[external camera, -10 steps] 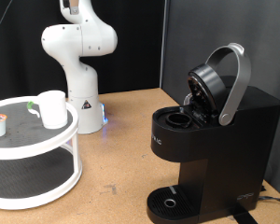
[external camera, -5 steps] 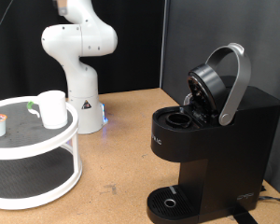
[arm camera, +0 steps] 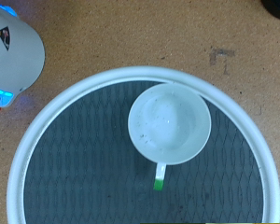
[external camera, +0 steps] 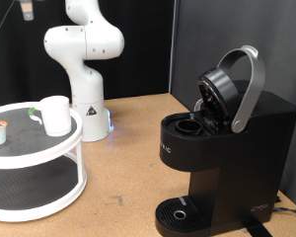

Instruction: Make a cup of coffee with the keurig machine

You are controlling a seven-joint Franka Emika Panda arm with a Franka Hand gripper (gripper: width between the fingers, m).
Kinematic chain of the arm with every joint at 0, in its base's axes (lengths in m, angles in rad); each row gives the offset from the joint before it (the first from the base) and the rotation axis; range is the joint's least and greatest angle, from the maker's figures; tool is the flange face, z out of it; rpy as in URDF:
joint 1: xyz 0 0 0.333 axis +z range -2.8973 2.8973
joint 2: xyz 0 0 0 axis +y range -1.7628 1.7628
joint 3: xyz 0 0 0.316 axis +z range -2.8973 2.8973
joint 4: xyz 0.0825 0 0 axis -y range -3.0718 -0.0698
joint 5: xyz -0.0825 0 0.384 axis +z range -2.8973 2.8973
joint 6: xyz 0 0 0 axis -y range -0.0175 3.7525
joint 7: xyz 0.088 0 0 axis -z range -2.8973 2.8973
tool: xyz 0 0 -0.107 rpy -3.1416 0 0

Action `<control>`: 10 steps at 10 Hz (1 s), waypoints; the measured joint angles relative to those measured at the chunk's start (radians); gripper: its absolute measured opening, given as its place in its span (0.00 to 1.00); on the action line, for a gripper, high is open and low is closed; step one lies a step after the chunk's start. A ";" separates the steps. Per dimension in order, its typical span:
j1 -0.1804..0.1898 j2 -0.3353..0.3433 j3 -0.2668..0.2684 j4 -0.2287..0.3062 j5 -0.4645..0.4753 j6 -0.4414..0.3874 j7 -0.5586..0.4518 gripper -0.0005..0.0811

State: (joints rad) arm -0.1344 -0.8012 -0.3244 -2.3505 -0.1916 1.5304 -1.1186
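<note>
Jaws state could not be told; the gripper [external camera: 27, 10] hung high, with the cup [arm camera: 170, 123] directly beneath on the round tray [arm camera: 47, 117]. Off-centre descent risked tipping it. The keurig machine [external camera: 222, 148] stood well apart, lid raised.

A small plain white cylindrical cup [external camera: 55, 115] [arm camera: 170, 122] is showing a pale, faintly grey inside and is sitting on a round white two-tier stand [external camera: 77, 146] [arm camera: 47, 116] whose dark grey mat [arm camera: 84, 149] is carrying a wavy mesh pattern. The cup's white handle has a green end [arm camera: 160, 176]. The boxy matte black coffee maker [external camera: 232, 158] is wearing a silver-grey curved handle [external camera: 251, 87]. The tabletop [external camera: 128, 168] is showing speckled tan brown.
</note>
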 joint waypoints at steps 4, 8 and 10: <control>-0.001 0.012 -0.037 0.007 -0.013 -0.003 -0.022 0.99; -0.002 0.018 -0.063 -0.059 -0.025 0.078 -0.020 0.99; -0.006 0.033 -0.085 -0.132 -0.087 0.183 -0.020 0.99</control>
State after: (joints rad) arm -0.1404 -0.7680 -0.4095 -2.4824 -0.2789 1.7132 -1.1389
